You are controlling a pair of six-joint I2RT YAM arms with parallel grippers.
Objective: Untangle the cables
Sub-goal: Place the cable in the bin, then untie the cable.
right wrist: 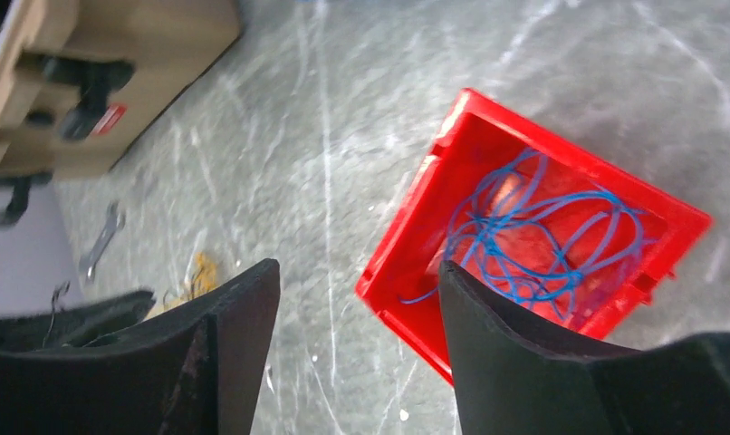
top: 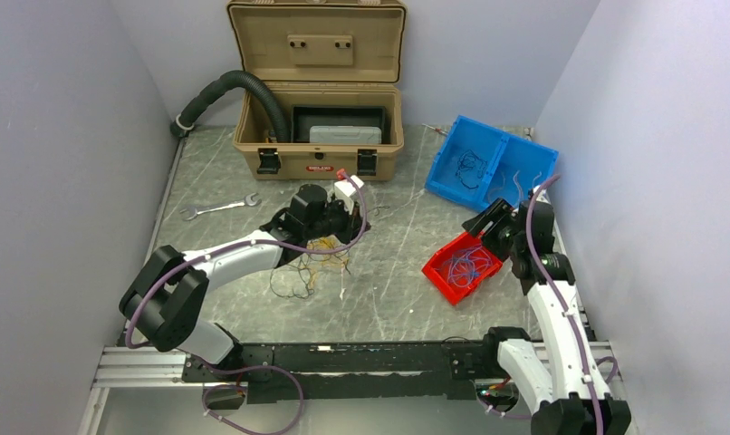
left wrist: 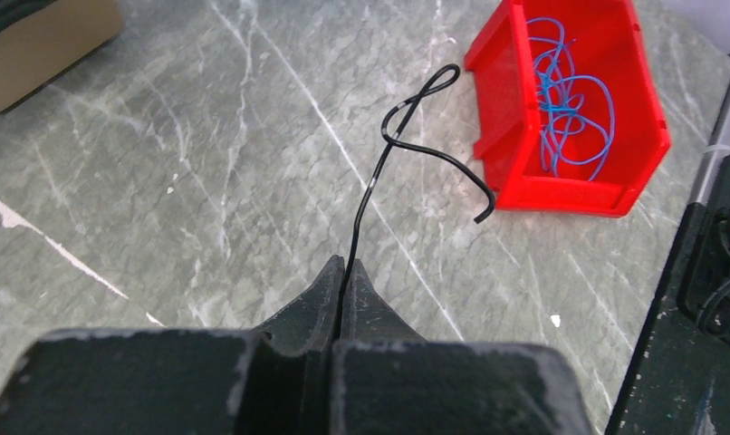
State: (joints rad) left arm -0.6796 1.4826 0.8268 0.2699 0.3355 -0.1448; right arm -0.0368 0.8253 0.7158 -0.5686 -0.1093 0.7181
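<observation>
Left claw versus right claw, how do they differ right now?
The left claw is shut, pinching a black wire; the right claw is open, holding nothing. The left claw is over the middle of the table; the right claw hovers by the red bin of blue wires. Both are black.

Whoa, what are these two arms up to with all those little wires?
They seem to be sorting a tangle of thin wires by colour. The left gripper is pinched shut on one thin black wire, which trails over the grey marble table. The right gripper hangs open above the red plastic bin, where loose blue wires already lie. A clump of yellow-orange and black wires sits beneath the left arm.
</observation>
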